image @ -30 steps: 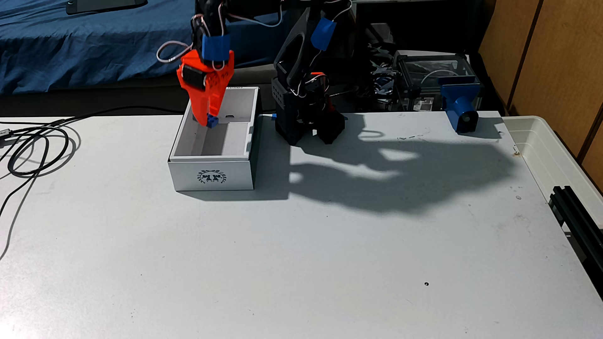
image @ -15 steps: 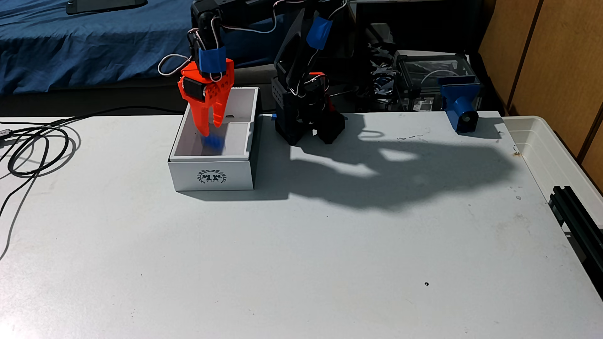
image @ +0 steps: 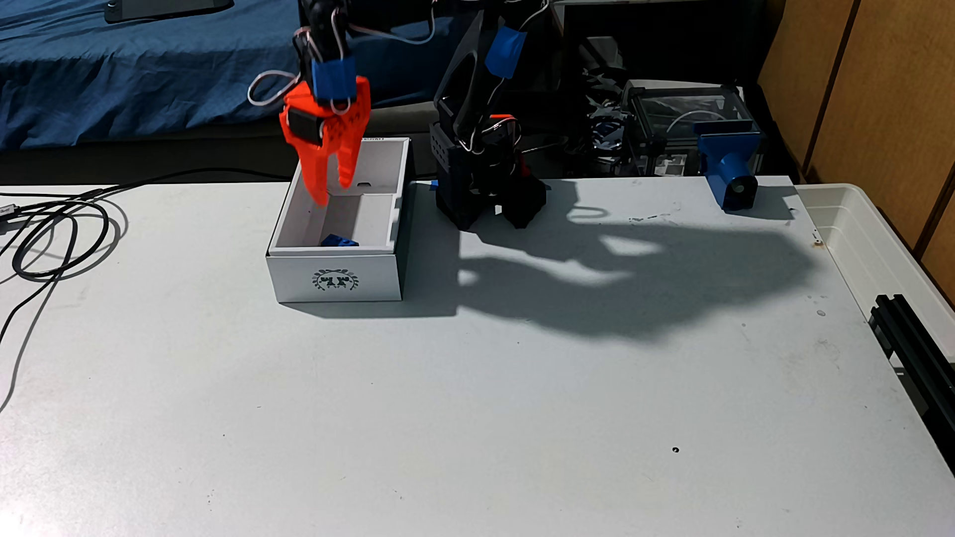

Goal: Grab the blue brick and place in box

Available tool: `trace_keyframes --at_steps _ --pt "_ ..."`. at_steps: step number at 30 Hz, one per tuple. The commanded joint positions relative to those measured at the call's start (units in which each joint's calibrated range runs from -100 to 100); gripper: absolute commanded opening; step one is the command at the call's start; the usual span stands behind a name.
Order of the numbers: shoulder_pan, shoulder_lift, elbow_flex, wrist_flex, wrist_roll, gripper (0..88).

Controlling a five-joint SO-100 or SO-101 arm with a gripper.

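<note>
The blue brick (image: 339, 240) lies on the floor of the white box (image: 335, 279), close to its near wall, with only its top showing above the rim. The box stands on the table left of the arm's base, its dark wreath emblem facing the camera. My orange gripper (image: 335, 192) hangs above the far half of the box, pointing down. It is open, with nothing between its two fingers. The gripper is clear of the brick, well above and behind it.
The black arm base (image: 486, 196) stands right of the box. A blue bracket with a dark hole (image: 729, 170) sits at the back right. A translucent tray (image: 878, 242) lies along the table's right edge. Black cables (image: 57, 237) coil at the left.
The gripper opened and let go of the blue brick, which fell to the box floor. The gripper then rose slightly above the box.
</note>
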Motion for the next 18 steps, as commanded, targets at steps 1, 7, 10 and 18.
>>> trace_keyframes --at_steps 1,7,10,18 --pt "-3.75 -0.92 -10.32 8.72 -1.77 14.3" --pt "-14.15 -1.01 -16.80 9.06 -8.61 0.5" --pt "-18.61 -1.01 -18.22 9.06 -11.34 0.8" --pt "-34.59 -1.01 -18.22 8.80 -18.45 0.8"
